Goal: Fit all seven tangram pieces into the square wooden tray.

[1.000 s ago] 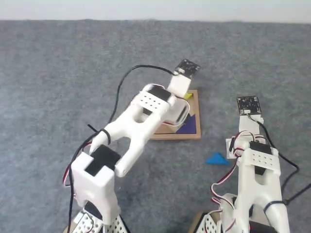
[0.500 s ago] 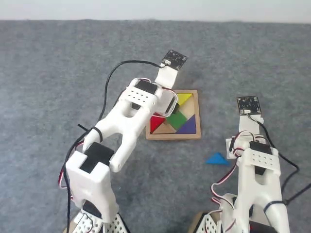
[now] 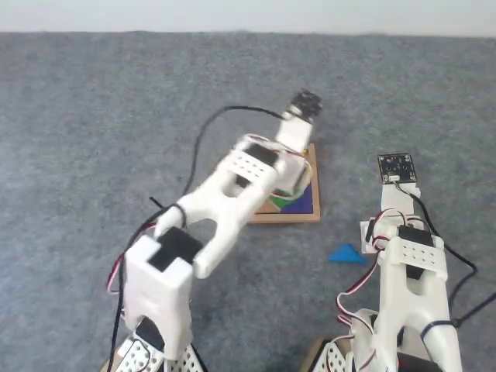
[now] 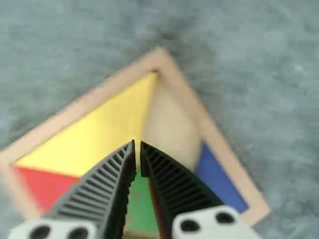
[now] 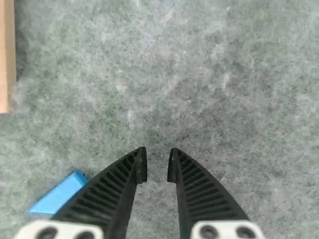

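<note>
Over the wooden tray (image 4: 202, 124), the left gripper (image 4: 137, 144) hovers closed and empty above a bare gap beside the yellow piece (image 4: 99, 139). The right gripper (image 5: 157, 152), slightly parted, holds nothing near a blue triangle (image 5: 57, 194) on the surface (image 5: 224, 74); grasping that piece likely comes next.

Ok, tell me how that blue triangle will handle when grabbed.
The blue triangle looks flat and rigid: probably won't flex or roll. Lying low on the fuzzy mat, it likely drags when pushed, and its thin edges may resist pinching.
</note>
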`<state>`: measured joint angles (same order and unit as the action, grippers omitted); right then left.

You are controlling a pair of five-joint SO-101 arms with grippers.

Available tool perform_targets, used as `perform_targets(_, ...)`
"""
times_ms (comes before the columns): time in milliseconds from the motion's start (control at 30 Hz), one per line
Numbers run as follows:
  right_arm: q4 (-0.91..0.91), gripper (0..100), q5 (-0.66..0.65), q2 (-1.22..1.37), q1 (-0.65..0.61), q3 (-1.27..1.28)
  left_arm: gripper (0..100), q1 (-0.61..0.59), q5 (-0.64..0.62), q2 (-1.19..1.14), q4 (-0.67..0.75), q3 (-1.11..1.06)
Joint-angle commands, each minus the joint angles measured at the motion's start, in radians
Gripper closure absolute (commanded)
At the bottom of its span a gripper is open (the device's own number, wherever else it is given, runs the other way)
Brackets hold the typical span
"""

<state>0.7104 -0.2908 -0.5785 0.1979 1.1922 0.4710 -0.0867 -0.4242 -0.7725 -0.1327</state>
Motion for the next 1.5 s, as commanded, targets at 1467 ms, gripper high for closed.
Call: perform_targets(1467, 0.168, 91.3, -0.453, -0.041, -0.064, -0.058, 99, -0.611, 0.345, 1.491, -0.068, -1.138)
